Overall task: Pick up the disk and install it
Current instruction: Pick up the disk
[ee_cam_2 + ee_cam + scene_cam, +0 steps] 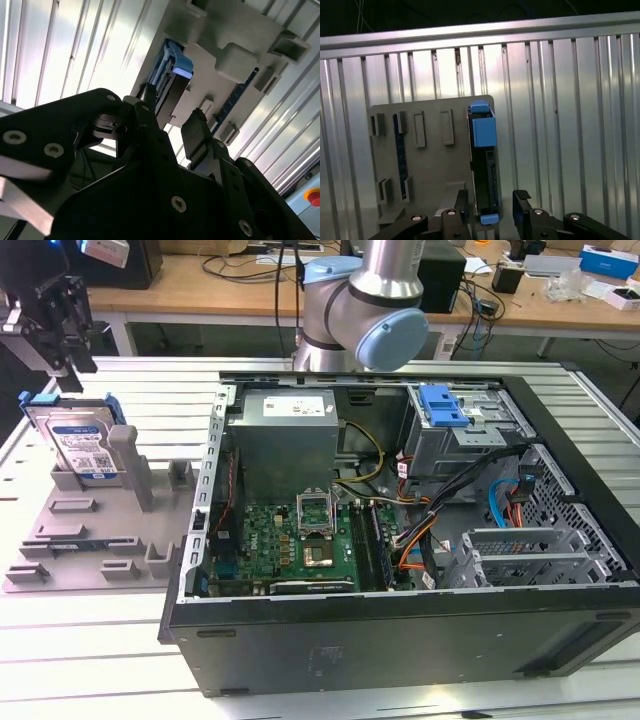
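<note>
The jaws stand wide apart and hold nothing, touching nothing. In the first wrist view their two black fingers (521,204) frame an open gap, and the disk (484,167) lies in line with that gap, beyond the fingertips and clear of them. In the second wrist view one finger pad (197,134) sits in the foreground with the disk (175,75) farther off past the tips.

The disk sits on the grey holder plate (432,165), seen edge-on along one side of that plate, with its blue carrier bracket at both ends. In the exterior view the disk (82,445) stands propped at a tilt on the far corner of the holder plate (80,530), its white-and-blue label showing, and the jaws hang above that corner, apart from the disk.

The plate lies flat on the ribbed metal desk (100,640). Just beside the plate, on the exterior view's right, lies an open computer case (400,640) with its boards and cables exposed. Beyond the case rises the grey robot arm (370,300), and behind it, farthest from the plate, stand wooden benches (200,285).
</note>
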Controlling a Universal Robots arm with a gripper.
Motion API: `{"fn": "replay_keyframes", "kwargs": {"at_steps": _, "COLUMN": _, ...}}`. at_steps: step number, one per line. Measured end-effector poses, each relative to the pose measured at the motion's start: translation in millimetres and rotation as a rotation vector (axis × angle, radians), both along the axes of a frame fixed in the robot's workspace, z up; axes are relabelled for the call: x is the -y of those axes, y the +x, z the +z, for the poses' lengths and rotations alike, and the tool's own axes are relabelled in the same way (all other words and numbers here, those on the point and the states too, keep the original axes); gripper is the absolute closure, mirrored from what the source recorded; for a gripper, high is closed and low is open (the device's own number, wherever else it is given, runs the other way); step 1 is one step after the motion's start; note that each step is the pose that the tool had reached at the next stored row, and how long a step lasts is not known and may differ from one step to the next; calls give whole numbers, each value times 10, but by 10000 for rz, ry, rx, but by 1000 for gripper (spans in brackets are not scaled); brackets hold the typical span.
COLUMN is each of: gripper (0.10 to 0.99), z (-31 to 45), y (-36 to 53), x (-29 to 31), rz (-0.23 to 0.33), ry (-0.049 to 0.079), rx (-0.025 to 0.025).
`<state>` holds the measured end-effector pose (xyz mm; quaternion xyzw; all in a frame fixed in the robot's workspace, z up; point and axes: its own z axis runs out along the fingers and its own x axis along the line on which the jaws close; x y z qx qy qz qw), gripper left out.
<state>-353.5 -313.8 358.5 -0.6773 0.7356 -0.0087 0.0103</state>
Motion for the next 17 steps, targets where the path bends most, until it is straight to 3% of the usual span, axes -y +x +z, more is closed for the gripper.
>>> {"fn": "replay_keyframes", "kwargs": {"at_steps": 7, "gripper": 604, "z": -57, "y": -272, "x": -26, "rz": 128, "ry": 0, "rx": 0}}
{"fn": "replay_keyframes", "kwargs": {"at_steps": 11, "gripper": 604, "z": -76, "y": -316, "x": -29, "rz": 362, "ry": 0, "rx": -16}}
{"fn": "replay_keyframes", "kwargs": {"at_steps": 14, "gripper": 604, "z": -102, "y": -348, "x": -29, "rz": 589, "ry": -1, "rx": -48}}
{"fn": "replay_keyframes", "kwargs": {"at_steps": 17, "gripper": 604, "z": -143, "y": -393, "x": -27, "rz": 803, "ry": -5, "rx": -129}}
